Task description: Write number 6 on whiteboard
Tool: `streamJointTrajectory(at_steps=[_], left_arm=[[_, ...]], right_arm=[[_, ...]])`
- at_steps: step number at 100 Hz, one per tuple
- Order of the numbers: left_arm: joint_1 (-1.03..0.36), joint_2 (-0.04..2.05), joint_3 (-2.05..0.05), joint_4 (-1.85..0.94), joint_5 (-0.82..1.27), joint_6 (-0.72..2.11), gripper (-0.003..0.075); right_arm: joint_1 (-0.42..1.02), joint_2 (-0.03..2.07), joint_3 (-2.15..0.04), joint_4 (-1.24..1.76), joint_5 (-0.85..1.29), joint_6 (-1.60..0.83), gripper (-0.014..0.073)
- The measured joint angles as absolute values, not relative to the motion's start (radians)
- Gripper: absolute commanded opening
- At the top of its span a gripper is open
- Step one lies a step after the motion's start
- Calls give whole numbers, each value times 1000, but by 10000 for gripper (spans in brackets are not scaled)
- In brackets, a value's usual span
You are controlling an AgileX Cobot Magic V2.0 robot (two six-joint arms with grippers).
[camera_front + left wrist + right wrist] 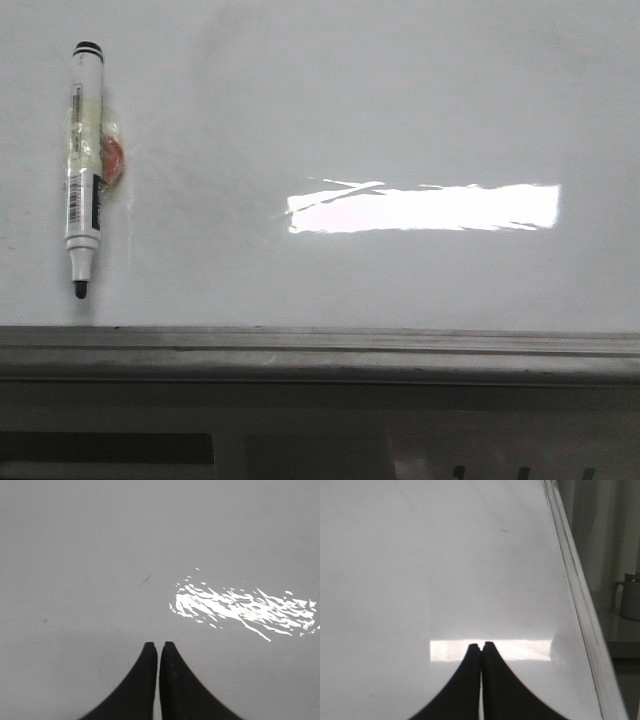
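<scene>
The whiteboard (400,100) fills the front view, glossy white with a bright rectangular glare and a grey metal edge strip (320,345) along its near side. No number 6 shows on it. A white marker (84,160) with a black tip lies at the board's left, tip toward the near edge. Neither gripper shows in the front view. My left gripper (159,645) is shut and empty over bare board (100,555). My right gripper (481,645) is shut and empty over the board (445,555), near its right edge.
A small orange-red thing (113,160) lies against the marker's right side. A faint short dark mark (145,581) is on the board in the left wrist view. Beyond the board's right edge strip (575,580) stands a grey jug (630,597) on a ledge.
</scene>
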State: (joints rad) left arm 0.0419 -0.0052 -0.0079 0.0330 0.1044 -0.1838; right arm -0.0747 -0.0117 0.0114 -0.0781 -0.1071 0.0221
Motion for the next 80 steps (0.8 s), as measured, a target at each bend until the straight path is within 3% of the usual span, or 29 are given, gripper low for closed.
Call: streamJointTrajectory(at_steps=[16, 43, 50, 67, 72, 80], left_arm=[[42, 11, -119, 72, 177, -184, -20], [42, 256, -297, 92, 300, -184, -9], [42, 283, -305, 83, 295, -184, 62], [42, 293, -307, 71, 245, -184, 395], [42, 293, -307, 70, 220, -184, 432], [42, 293, -307, 52, 171, -184, 427]], right_arm=[[-75, 2, -47, -30, 110, 24, -64], [-75, 173, -226, -15, 370, 26, -64], [-75, 193, -231, -15, 379, 28, -64], [-75, 202, -231, -15, 390, 28, -64], [-75, 202, -231, -15, 390, 28, -64], [-75, 202, -231, -15, 393, 28, -64]])
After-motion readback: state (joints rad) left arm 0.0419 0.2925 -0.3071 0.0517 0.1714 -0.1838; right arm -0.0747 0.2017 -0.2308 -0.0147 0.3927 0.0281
